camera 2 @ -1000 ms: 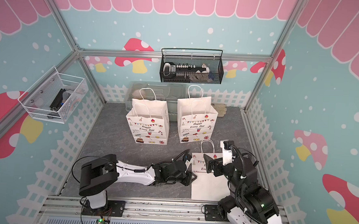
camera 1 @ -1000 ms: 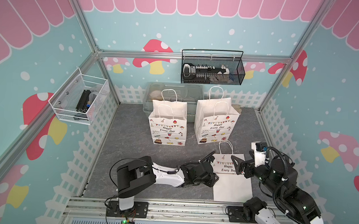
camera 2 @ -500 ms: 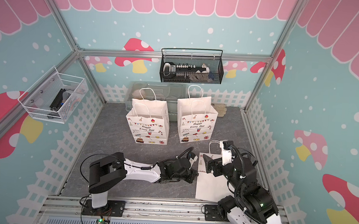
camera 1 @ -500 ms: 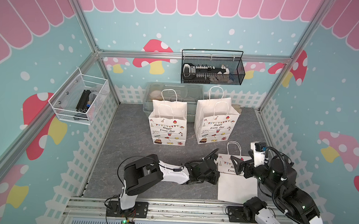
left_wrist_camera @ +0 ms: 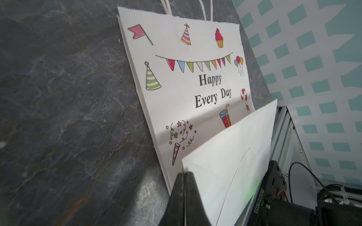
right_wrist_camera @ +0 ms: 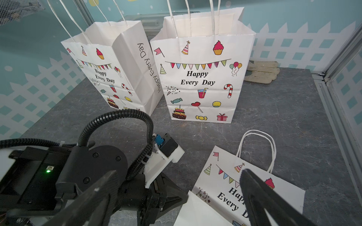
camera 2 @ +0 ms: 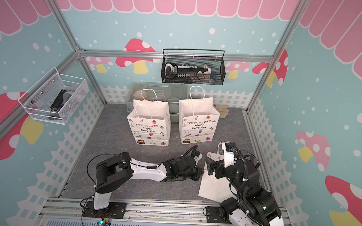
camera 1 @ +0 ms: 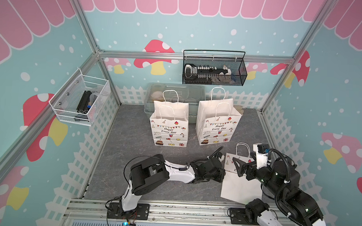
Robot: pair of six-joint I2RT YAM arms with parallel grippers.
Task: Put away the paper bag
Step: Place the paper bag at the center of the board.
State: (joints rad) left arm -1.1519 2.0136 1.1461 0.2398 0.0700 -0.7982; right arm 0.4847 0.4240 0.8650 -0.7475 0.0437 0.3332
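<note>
Left wrist view shows the left gripper (left_wrist_camera: 184,176) pinched tight on a corner of the upturned bottom flap of the paper bag (left_wrist_camera: 192,82), which lies flat on the surface (left_wrist_camera: 58,101) near the front right corner; the right gripper (right_wrist_camera: 178,173) hangs over it, spread wide and empty; the fold likely needs a slow, low pull, the right gripper pinning the printed face so the thin paper neither slides nor tears.

the white paper bag (left_wrist_camera: 186,88) carries coloured bunting, party hats and black lettering on the dark grey, veined tabletop (left_wrist_camera: 58,97).
</note>
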